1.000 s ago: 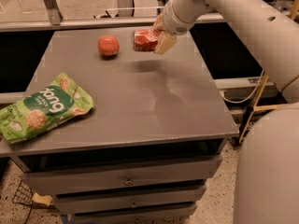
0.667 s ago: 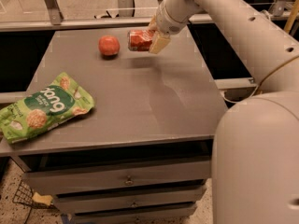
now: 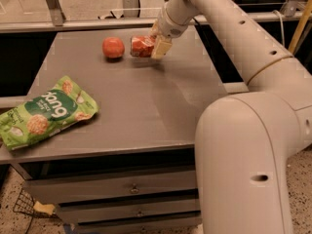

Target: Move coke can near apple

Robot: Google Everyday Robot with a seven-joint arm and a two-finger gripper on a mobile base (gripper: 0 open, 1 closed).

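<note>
Jaws of the gripper [image 3: 157, 42] are clamping the coke can [image 3: 141, 46] at the bench's [image 3: 146, 111] far side, just beside the apple [image 3: 113, 48]; it is seemingly hovering, leaving lowering and releasing.

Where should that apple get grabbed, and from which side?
Grip the apple across its widest middle, coming from straight above and closing front-to-back. It is round, and the coke can, held in the gripper, lies close on its right in the camera view.
</note>
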